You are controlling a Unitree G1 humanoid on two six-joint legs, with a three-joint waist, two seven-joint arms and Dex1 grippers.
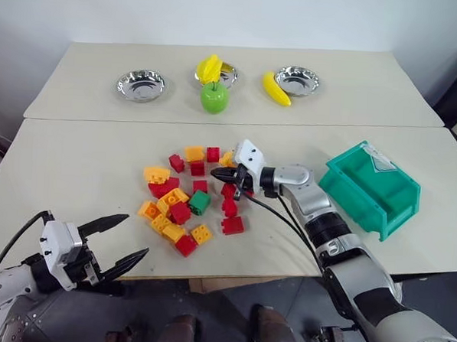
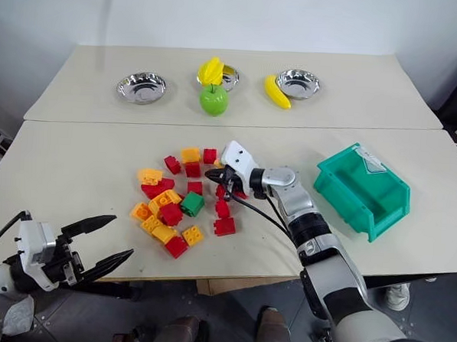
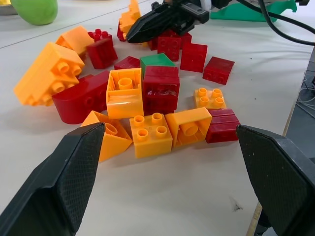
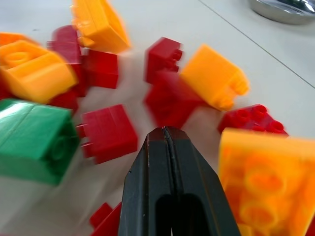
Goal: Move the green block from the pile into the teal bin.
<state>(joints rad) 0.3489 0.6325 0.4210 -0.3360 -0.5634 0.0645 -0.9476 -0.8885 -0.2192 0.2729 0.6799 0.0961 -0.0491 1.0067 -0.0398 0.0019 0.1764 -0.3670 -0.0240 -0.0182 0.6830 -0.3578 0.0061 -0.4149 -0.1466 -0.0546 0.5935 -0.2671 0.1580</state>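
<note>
both my right gripper (image 1: 218, 173) fingers are pressed together on nothing, above the pile (image 1: 187, 199) beside the green block (image 1: 199, 202); my left gripper (image 1: 123, 242) gapes empty

**Right wrist: fingers pressed together over the pile**

Right gripper (image 4: 167, 135) is pointing into the pile (image 4: 147, 83), both black fingers (image 4: 147, 196) meeting with no gap, nothing between them. Green block (image 4: 37, 140) is lying near the fingertips, apart from them, with a red brick (image 4: 109, 132) sitting between. Orange brick (image 4: 263, 182) is crowding in beside the fingers.
</note>
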